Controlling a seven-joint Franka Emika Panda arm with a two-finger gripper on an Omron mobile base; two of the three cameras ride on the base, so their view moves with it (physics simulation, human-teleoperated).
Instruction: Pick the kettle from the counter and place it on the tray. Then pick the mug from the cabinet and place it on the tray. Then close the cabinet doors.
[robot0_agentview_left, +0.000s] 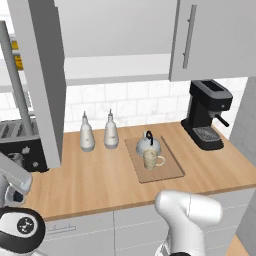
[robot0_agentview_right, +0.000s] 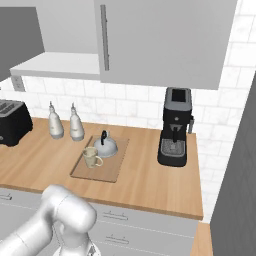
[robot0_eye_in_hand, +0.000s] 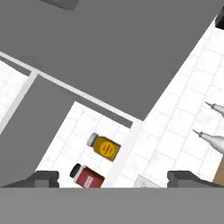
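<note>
Left base view — coffee machine (robot0_agentview_left: 207, 114) and two bottles (robot0_agentview_left: 87, 132) flank tray (robot0_agentview_left: 170, 170).

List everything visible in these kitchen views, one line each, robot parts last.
kettle: one, pale grey, back of the tray
mug: one, cream, on the tray in front of the kettle
tray: one, tan wood, on the counter
counter: one, light-brown wood
bottles: two, whitish, left of the tray by the wall
coffee machine: one, black, right end of the counter
toaster: one, black, left end
cabinet doors: two, grey, left one open
jars: two, yellow and red, on the shelf
pincer: one, dark tips, open
</note>
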